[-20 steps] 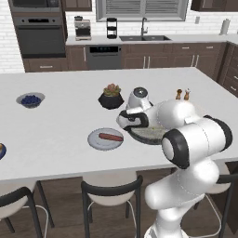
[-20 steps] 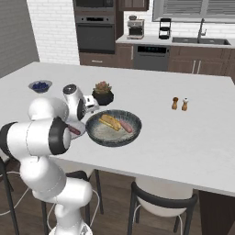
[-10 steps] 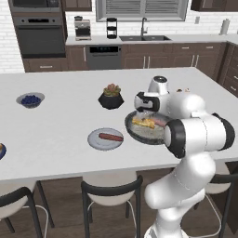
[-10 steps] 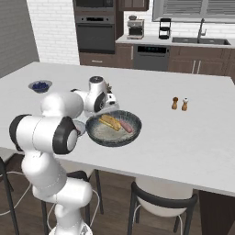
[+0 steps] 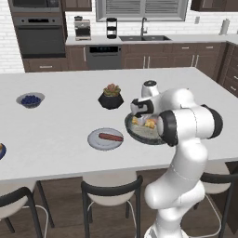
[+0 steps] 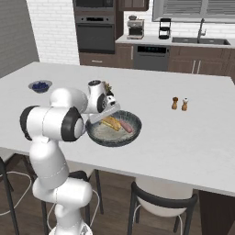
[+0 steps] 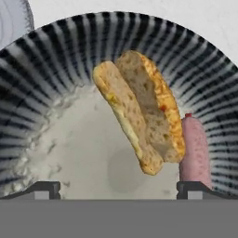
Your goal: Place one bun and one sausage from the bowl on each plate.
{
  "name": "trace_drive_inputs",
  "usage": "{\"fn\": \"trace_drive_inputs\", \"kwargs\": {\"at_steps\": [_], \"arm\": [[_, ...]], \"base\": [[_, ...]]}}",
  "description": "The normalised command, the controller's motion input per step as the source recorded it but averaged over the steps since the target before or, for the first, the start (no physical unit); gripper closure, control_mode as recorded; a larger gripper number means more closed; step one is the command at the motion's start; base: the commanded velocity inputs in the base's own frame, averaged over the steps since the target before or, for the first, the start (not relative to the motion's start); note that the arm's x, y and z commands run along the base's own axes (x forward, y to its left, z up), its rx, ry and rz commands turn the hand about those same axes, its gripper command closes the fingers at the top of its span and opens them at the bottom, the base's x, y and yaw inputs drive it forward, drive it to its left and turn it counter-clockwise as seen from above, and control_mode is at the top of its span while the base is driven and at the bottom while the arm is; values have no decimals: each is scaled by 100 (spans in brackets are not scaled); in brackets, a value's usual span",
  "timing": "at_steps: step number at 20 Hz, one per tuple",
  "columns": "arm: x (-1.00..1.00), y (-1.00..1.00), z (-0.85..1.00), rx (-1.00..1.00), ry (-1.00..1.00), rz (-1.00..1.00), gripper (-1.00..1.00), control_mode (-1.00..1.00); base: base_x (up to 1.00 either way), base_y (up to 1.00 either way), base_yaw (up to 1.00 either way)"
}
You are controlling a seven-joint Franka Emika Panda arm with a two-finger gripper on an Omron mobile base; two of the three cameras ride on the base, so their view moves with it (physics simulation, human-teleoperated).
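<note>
1. Swinging across from the near plate, the pincer [image 7: 118,188] now hangs over the bowl [image 7: 56,69], where a second ago it stood beside it toward the plate side.
2. Directly under the pincer in the hand view lies the bun [image 7: 139,109], a split roll lying at a slant on the bowl's pale floor, with a pink sausage [image 7: 194,148] touching its right side, just inside one fingertip.
3. The pincer is spread wide and empty, its tips [image 7: 44,188] standing to either side of the bun.
4. Judged by look, the bun is light and soft, easily crushed; a gentle squeeze across its short width, near the middle, seems best. The sausage looks firmer, rounder and likelier to roll or slip.
5. Beside the bowl, away from the arm's body, the light grey plate [image 5: 95,142] already carries a sausage [image 5: 110,137] but no bun.
6. Farther off stand a potted plant [image 5: 110,96], a small bowl of berries [image 5: 30,99] and two shakers [image 6: 179,103].
</note>
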Motion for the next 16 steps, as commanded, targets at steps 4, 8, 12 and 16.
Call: {"fn": "trace_drive_inputs", "kwargs": {"at_steps": [4,8,12,16], "arm": [[53,-22,-12,0,0,1,-100,-100],[52,-10,-24,0,6,0,-100,-100],[2,0,-46,0,14,0,-100,-100],[14,-1,0,0,2,0,-100,-100]], "base": [[0,0,0],[0,0,0],[0,0,0],[0,0,0]]}}
